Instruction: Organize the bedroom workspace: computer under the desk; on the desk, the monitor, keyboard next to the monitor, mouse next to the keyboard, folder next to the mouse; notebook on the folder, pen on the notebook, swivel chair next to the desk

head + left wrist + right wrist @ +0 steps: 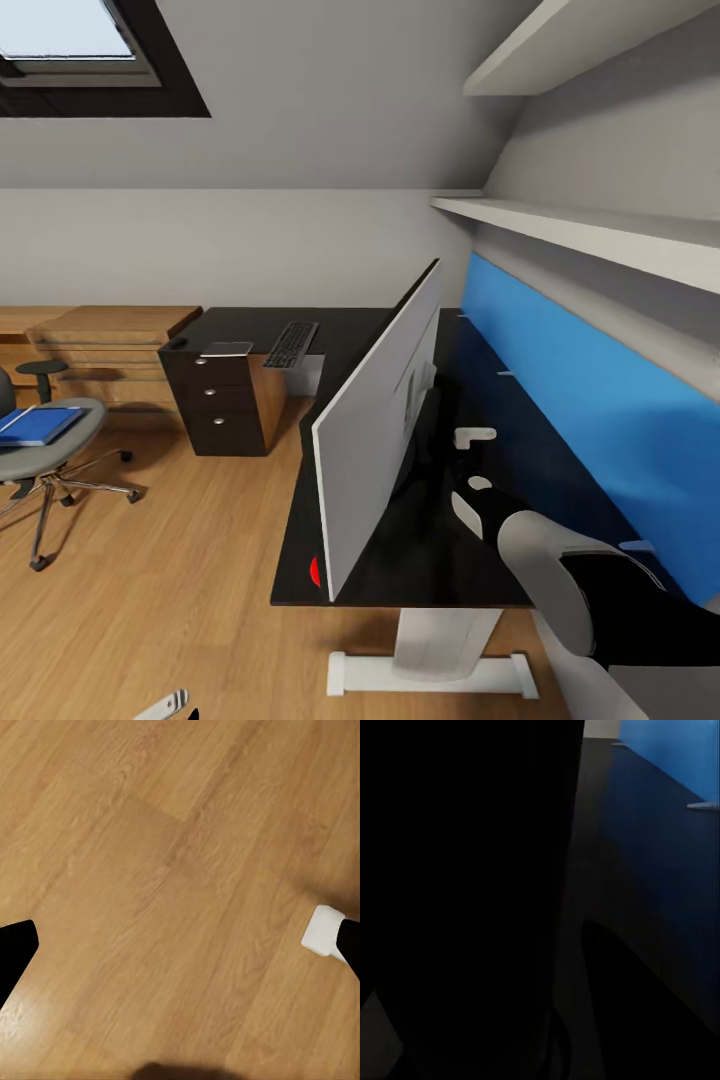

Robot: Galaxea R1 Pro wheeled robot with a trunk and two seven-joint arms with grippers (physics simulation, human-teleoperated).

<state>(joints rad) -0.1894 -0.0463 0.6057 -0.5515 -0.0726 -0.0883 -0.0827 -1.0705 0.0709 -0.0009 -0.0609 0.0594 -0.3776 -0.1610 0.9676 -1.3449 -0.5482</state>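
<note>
The monitor (375,440) stands on the black desk (420,578), its white back towards me. At the desk's far end lie the keyboard (291,343), the greyish notebook (227,349) and the small black mouse (178,343). The blue folder (35,425) rests on the swivel chair (55,455), which stands apart from the desk at the left. My right gripper (468,475) reaches in behind the monitor, and its fingers cannot be made out. My left gripper (184,945) hangs open over the wooden floor (165,855). The computer and pen are out of view.
A blue back panel (580,410) runs along the desk's right side under white wall shelves (600,235). A black drawer unit (225,405) and low wooden shelving (110,345) stand at the far left. The desk's white pedestal foot (430,675) is near me. Open floor (180,560) lies between chair and desk.
</note>
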